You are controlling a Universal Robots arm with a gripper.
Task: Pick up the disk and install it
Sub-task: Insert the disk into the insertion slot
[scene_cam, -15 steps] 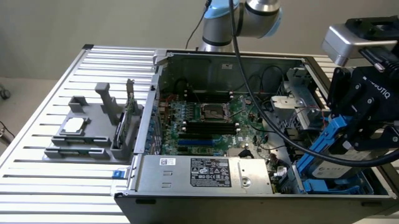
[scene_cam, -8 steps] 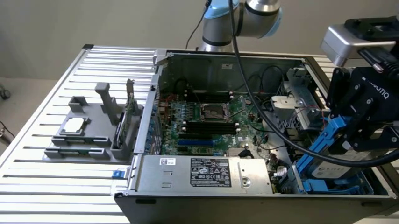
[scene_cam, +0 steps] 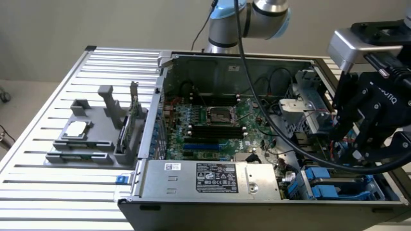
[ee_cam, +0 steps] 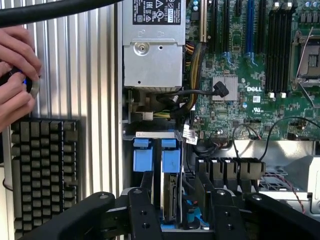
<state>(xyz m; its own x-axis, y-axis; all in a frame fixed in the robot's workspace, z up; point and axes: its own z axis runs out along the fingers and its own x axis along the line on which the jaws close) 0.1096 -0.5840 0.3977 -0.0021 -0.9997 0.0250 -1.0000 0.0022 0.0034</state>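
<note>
Two black fingers (ee_cam: 148, 187) of the gripper (ee_cam: 175, 177) stand apart, one on each side of the disk (ee_cam: 170, 200). A narrow gap shows between each finger and the blue carrier, so nothing is clamped. The disk stands on edge in a slot of the drive cage (ee_cam: 150, 136), its thin silver side facing up out of the slot. A second blue carrier (ee_cam: 141, 157) sits in the slot just beside it at about the same depth. By that match, the disk looks seated and the installing part done or very nearly so.

The gripper straddles the disk across its broad faces, probably because the tight slot leaves only those faces reachable from above.

The cage fills the corner of the computer case (scene_cam: 257, 214) just past the end of the grey power supply (ee_cam: 152, 55), with the motherboard (ee_cam: 250, 85) across the rest of the case floor. The case lies open on the slatted bench (scene_cam: 57, 202), towards the exterior view's right. Near the bench edge on the exterior view's left, a grey fixture (scene_cam: 96, 144) holds a small square chip (scene_cam: 76, 129). A keyboard (ee_cam: 45, 170) lies on the bench alongside the case, and a person's hand (ee_cam: 15, 75) rests near it, well apart from the gripper.
</note>
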